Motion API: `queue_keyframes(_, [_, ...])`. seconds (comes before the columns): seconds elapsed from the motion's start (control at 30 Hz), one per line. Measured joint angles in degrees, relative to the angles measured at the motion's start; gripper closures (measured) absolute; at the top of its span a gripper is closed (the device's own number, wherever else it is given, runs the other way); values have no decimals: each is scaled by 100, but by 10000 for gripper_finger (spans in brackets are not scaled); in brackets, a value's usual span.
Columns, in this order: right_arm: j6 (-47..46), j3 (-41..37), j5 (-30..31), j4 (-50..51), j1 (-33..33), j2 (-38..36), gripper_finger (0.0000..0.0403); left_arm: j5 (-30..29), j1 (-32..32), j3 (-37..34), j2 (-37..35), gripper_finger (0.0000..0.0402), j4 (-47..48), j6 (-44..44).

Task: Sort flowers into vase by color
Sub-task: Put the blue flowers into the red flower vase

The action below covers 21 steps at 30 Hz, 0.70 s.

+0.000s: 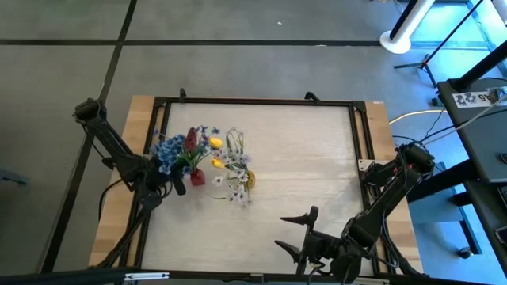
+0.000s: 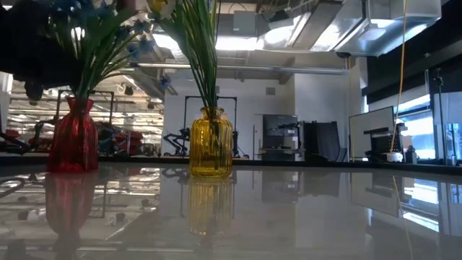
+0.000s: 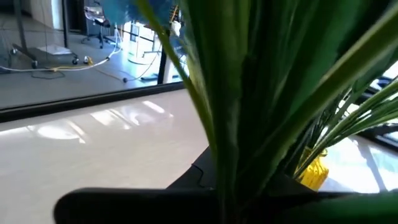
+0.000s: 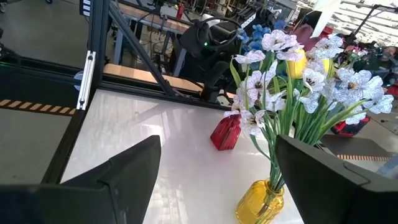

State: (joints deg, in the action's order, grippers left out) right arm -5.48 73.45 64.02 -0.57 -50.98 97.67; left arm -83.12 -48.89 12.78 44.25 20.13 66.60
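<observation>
A red vase (image 1: 196,176) (image 2: 73,141) (image 4: 226,132) stands left of table centre. It holds green stems (image 3: 249,93) with blue blooms (image 1: 166,150) and a dark red bud (image 1: 191,140). A yellow vase (image 1: 249,180) (image 2: 211,144) (image 4: 260,200) to its right holds white sprigs (image 1: 234,170) (image 4: 323,81) and yellow tulips (image 1: 215,144). My left gripper (image 1: 169,184) sits right against the red vase's bunch, and the stems fill its wrist view. My right gripper (image 1: 295,231) is open near the table's near edge, well clear of both vases.
A black frame (image 1: 253,101) borders the white table top, with wooden strips (image 1: 379,134) outside it. Open surface lies between the vases and my right gripper. The room behind shows racks, monitors and other equipment.
</observation>
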Motion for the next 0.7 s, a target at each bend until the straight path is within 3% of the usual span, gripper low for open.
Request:
queue_keyframes(0.33, [109, 0, -9, 73, 0, 0, 88, 1002, 218, 319, -10, 293, -557, -1969])
queue_keyframes(0.5, [103, 0, -14, 73, 0, 0, 88, 1040, 217, 668, -15, 261, -561, -2961])
queue_keyframes(0.7, [97, 0, -61, 72, 0, -2, 88, 932, 217, 791, -15, 256, -561, -3261])
